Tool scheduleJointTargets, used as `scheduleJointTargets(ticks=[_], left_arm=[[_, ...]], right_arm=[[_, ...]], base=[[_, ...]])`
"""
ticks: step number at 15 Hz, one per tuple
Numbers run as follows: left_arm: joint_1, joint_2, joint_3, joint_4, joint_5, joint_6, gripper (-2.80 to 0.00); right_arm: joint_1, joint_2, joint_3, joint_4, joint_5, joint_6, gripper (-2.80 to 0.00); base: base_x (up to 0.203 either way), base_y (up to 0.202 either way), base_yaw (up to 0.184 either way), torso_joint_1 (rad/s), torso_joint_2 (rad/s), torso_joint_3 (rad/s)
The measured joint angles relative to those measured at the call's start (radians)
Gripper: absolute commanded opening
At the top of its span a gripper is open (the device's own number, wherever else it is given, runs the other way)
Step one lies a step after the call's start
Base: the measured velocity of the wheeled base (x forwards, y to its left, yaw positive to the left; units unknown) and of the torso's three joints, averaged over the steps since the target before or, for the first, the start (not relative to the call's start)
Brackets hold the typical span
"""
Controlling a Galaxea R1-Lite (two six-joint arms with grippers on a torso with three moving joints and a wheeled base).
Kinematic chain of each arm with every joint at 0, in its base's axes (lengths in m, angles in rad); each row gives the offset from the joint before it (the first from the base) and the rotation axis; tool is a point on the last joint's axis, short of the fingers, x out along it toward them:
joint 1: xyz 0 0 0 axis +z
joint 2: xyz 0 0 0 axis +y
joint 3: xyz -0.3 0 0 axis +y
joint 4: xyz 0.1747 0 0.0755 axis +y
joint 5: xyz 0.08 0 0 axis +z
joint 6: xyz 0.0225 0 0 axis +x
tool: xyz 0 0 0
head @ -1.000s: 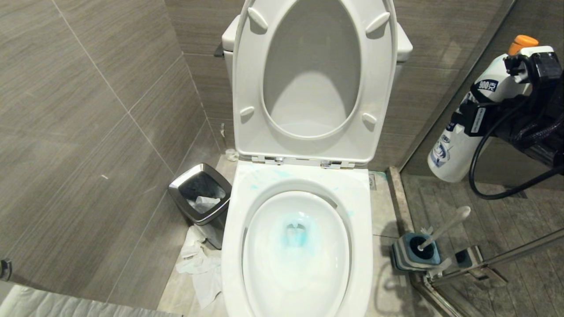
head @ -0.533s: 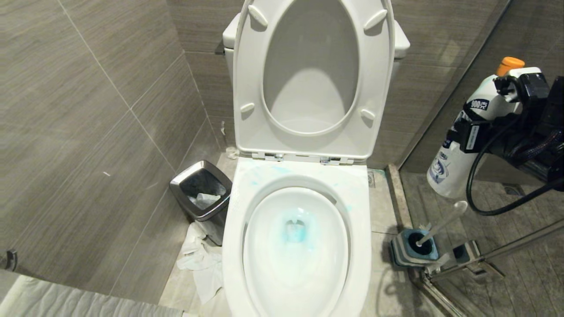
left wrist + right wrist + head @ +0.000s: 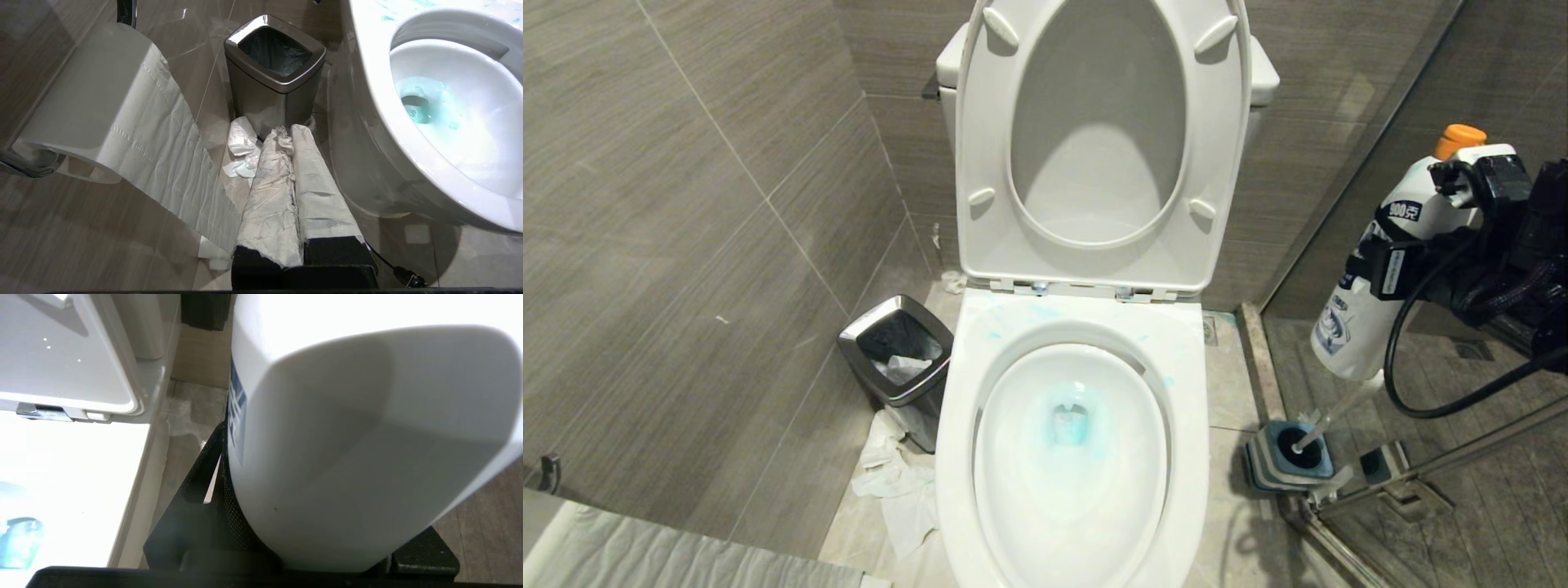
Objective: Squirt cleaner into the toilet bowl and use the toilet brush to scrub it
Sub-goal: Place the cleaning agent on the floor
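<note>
Lowered since a second ago, my right gripper (image 3: 1409,245) is clamped on the cleaner (image 3: 1388,269), cap up, right of the bowl (image 3: 1070,457) and above the brush (image 3: 1327,418), presumably to park it; the left gripper (image 3: 292,134) rests closed, empty.

Grey tiled walls (image 3: 686,204); pale floor (image 3: 1229,384) (crumpled paper (image 3: 894,490) strewn); steel-rimmed bin (image 3: 894,355).

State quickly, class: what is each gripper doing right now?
Left gripper: shut, holding nothing.
Right gripper: closed on the cleaner bottle, held upright beside the toilet.
</note>
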Motion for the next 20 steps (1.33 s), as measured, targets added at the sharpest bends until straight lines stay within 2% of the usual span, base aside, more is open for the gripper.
scheduleJointTargets(ticks=[3,9,13,20], left_arm=[[0.000,0.000,0.000,0.000,0.000,0.001,-2.80],[0.000,0.000,0.000,0.000,0.000,0.003,-2.80],[0.000,0.000,0.000,0.000,0.000,0.003,-2.80],[0.000,0.000,0.000,-0.001,0.000,0.003,-2.80]], right_arm=[[0.000,0.013,0.005,-0.006,0.000,0.001,-2.80],[-0.002,0.161,-0.026,-0.184,0.003,0.002,-2.80],[-0.002,0.252,-0.103,-0.222,0.003,0.001,-2.80],[-0.002,0.280,-0.112,-0.225,0.003,-0.001,-2.80]], base=[[0.000,0.000,0.000,0.000,0.00,0.000],[0.000,0.000,0.000,0.002,0.00,-0.159],[0.000,0.000,0.000,0.009,0.00,-0.195],[0.000,0.000,0.000,0.001,0.00,-0.198]])
